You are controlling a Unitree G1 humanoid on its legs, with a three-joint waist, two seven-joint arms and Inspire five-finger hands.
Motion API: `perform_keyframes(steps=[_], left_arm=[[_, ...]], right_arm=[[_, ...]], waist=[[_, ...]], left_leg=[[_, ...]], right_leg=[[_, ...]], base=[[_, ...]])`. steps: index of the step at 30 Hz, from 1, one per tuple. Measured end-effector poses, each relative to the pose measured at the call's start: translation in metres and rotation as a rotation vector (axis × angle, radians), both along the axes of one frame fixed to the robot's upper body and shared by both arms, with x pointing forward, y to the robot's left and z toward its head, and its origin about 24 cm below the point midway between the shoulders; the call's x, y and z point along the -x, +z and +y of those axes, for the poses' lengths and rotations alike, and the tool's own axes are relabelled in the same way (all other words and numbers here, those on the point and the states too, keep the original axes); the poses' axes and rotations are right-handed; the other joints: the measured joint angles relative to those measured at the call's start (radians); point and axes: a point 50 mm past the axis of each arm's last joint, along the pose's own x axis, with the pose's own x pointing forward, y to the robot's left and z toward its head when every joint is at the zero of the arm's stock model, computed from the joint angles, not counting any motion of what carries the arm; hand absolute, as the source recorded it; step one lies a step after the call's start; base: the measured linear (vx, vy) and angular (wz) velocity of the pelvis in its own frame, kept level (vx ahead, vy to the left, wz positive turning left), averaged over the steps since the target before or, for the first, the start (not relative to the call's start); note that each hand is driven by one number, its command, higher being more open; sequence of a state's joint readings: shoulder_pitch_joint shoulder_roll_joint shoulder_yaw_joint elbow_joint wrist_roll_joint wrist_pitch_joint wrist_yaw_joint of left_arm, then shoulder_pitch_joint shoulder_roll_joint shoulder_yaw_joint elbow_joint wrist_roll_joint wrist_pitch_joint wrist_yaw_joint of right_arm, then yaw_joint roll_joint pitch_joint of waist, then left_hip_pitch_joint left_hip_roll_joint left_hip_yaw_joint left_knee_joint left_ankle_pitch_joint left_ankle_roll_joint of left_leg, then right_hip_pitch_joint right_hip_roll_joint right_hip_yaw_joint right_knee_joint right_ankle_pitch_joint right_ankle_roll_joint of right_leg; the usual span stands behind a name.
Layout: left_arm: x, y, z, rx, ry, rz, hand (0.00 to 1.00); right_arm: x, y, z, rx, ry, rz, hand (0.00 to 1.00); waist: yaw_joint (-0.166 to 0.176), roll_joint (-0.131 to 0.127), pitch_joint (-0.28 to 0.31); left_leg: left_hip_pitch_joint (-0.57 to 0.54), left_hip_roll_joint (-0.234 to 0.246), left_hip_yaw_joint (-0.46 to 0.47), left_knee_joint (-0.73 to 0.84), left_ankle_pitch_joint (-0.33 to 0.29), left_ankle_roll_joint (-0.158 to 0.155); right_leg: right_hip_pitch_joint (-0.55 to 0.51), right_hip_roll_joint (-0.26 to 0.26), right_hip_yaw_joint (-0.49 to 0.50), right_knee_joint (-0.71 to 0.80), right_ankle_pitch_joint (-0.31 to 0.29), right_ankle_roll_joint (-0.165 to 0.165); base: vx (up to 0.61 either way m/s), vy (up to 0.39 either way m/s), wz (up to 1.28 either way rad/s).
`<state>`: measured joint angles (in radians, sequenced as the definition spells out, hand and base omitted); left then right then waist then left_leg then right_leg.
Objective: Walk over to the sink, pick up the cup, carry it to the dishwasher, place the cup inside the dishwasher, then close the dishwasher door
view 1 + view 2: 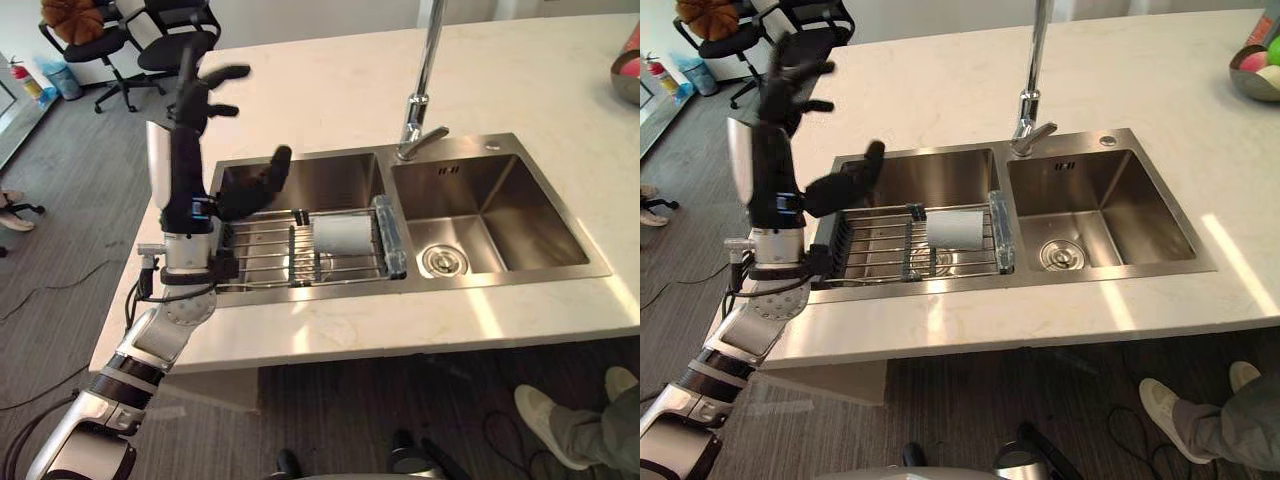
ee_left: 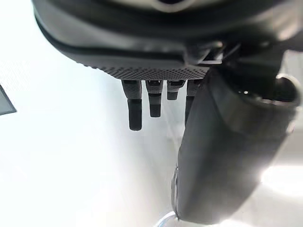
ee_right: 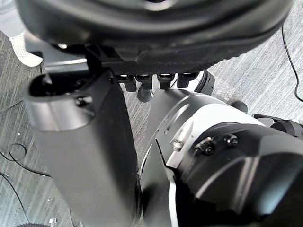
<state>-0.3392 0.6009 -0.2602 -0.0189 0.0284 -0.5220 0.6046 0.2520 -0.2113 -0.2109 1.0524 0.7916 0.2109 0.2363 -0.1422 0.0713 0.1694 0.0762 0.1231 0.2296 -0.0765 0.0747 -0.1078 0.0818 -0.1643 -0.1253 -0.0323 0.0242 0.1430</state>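
The cup [image 1: 342, 237] is a pale, smooth cylinder. It lies on its side on a rack [image 1: 255, 252] of thin metal rods, in the left basin of the sink [image 1: 530, 148]. It is at the right end of the rack, just beside a translucent plastic end piece [image 1: 390, 235]. No hand touches it, and its upper side is uncovered.

The sink is brushed steel with two rectangular basins and a round drain [image 1: 442, 261] in the right one. A tall chrome faucet [image 1: 428, 70] stands behind the wall between the basins. Around it is a pale, stone-like countertop [image 1: 330, 90], smooth with square edges.

The left hand [image 1: 187, 165] stands upright over the left rim of the sink, apart from the cup, with bare rods between them. Its fingers [image 1: 205, 85] are straight and spread wide, and the thumb [image 1: 262, 185] stands out over the basin. The left wrist view shows the same straight fingers against a bright pale surface.

The right hand [image 3: 156, 23] shows in its wrist view, over grey striped carpet; I cannot tell if it is open or closed.

A metal bowl [image 1: 1258, 70] is on the far right of the counter; the right eye view shows green and pink round pieces in it. Office chairs [image 1: 160, 45] stand beyond the far left corner, and a person's shoes [image 1: 545, 425] are on the floor at the near right.
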Motion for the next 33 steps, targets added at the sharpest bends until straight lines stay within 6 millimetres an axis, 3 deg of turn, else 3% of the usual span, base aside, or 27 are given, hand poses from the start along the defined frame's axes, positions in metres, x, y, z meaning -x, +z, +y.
perform_keyframes(steps=[7, 8, 11, 21, 28, 33], left_arm=[[-0.001, -0.045, -0.015, -0.208, -0.053, 0.261, 0.0], [0.0, -0.05, -0.022, -0.274, -0.074, 0.286, 1.0], [0.0, -0.062, -0.032, -0.387, -0.101, 0.355, 1.0], [0.003, -0.084, -0.043, -0.524, -0.207, 0.513, 1.0], [0.01, -0.1, -0.056, -0.557, -0.307, 0.603, 1.0], [0.008, -0.1, -0.061, -0.553, -0.327, 0.62, 1.0]], right_arm=[[0.002, -0.001, 0.002, 0.001, -0.012, -0.002, 1.0], [0.003, -0.001, 0.003, -0.001, -0.015, -0.001, 1.0], [0.003, -0.001, 0.003, -0.001, -0.014, -0.001, 1.0], [0.003, -0.001, 0.004, -0.006, -0.013, 0.005, 1.0], [0.003, -0.001, 0.004, -0.008, -0.014, 0.005, 1.0], [0.003, -0.001, 0.005, -0.011, -0.016, 0.006, 1.0]], waist=[[0.012, -0.002, 0.0], [0.017, -0.003, -0.001], [0.018, -0.003, -0.001], [0.017, -0.012, -0.009], [0.005, -0.013, -0.015], [0.001, -0.016, -0.02]], left_leg=[[-0.008, -0.002, -0.025, -0.002, 0.003, 0.004], [-0.009, -0.002, -0.027, -0.003, 0.005, 0.006], [-0.01, -0.003, -0.029, -0.004, 0.005, 0.006], [-0.011, -0.002, -0.029, -0.002, 0.005, 0.006], [-0.011, -0.002, -0.023, -0.001, 0.005, 0.006], [-0.011, -0.002, -0.016, -0.002, 0.004, 0.006]], right_leg=[[0.005, -0.001, -0.024, 0.0, -0.003, 0.001], [0.005, -0.001, -0.026, 0.0, -0.004, 0.001], [0.005, -0.001, -0.029, 0.0, -0.006, 0.001], [0.003, -0.001, -0.028, 0.004, -0.007, 0.0], [-0.002, -0.001, -0.021, 0.007, -0.007, 0.0], [-0.007, -0.001, -0.013, 0.008, -0.006, 0.0]], base=[[-0.03, -0.008, 0.1], [0.0, -0.01, 0.06], [0.0, -0.004, 0.01], [-0.02, -0.002, 0.0], [-0.02, -0.002, -0.02], [-0.01, -0.001, -0.04]])
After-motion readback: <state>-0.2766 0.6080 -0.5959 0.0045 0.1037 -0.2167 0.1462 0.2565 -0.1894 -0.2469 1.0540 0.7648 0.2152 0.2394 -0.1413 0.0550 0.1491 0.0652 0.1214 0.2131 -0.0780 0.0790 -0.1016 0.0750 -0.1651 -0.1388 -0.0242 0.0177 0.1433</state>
